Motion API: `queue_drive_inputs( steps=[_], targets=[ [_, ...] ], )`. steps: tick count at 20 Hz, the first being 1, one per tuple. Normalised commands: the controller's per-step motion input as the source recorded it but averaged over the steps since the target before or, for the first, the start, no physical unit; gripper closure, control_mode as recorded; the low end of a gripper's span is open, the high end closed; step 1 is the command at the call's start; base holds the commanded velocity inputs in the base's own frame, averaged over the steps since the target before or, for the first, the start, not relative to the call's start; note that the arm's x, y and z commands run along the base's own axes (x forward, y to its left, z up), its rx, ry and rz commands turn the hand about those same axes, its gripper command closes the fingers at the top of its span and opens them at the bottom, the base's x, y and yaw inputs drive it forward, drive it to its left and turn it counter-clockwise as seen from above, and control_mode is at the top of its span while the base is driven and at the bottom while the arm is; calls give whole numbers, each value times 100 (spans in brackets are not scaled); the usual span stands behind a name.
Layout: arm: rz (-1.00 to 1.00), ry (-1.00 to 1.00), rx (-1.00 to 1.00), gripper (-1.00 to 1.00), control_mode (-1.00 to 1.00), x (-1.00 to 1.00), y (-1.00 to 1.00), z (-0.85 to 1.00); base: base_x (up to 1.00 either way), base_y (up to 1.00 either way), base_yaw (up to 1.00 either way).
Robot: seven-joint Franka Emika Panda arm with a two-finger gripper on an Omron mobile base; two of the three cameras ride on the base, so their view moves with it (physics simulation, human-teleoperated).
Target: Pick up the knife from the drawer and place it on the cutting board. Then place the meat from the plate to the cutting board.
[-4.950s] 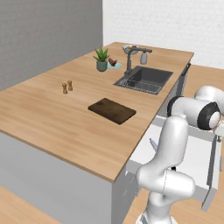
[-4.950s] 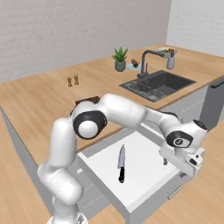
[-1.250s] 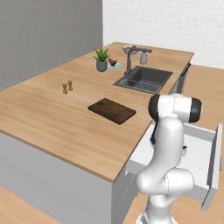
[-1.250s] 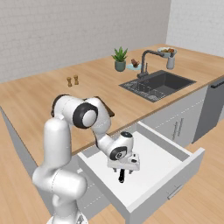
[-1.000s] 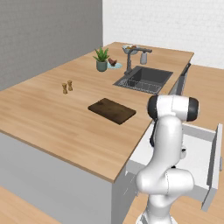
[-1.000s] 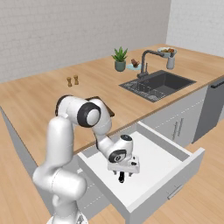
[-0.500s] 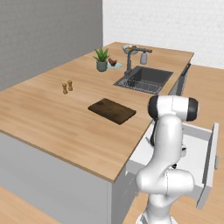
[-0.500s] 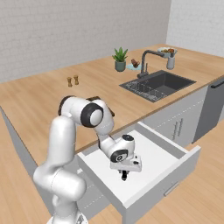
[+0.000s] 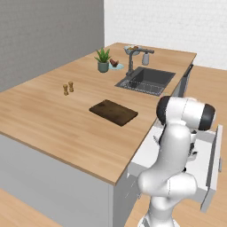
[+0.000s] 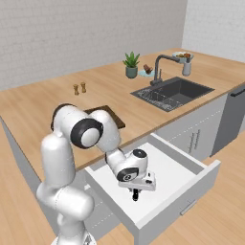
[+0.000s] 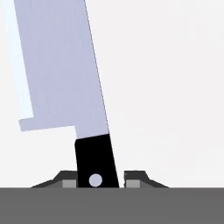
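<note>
1. The knife (image 11: 65, 78) is located flat on the floor of the open drawer (image 10: 191, 167).
2. The gripper (image 11: 97, 178) is lowered over the black handle; its fingertips (image 11: 133, 178) flank the handle, but whether a clamp is made cannot be told.
3. The knife is judged rigid, light and smooth; the handle is to be held, never the blade.

White arm folded sharply downward from its shoulder, wrist bent low, tool (image 10: 136, 190) pointing down, fingertips (image 11: 70, 180) flanking something dark
</note>
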Motion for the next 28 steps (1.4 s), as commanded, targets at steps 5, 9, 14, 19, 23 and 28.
queue_drive_inputs(
  steps=[5,9,14,19,23,28],
  targets=[
    [0,-9,0,100,-100,-37,0,91,0,0,0],
    [0,-6,0,100,-100,-12,-1,100,0,0,0],
    [0,-2,0,100,-100,-3,-16,99,0,0,0],
    [0,-2,0,100,-100,-1,-3,99,0,0,0],
    [0,-3,0,100,-100,1,0,85,0,0,0],
    [7,-3,0,100,-100,0,0,59,0,0,0]
  ],
)
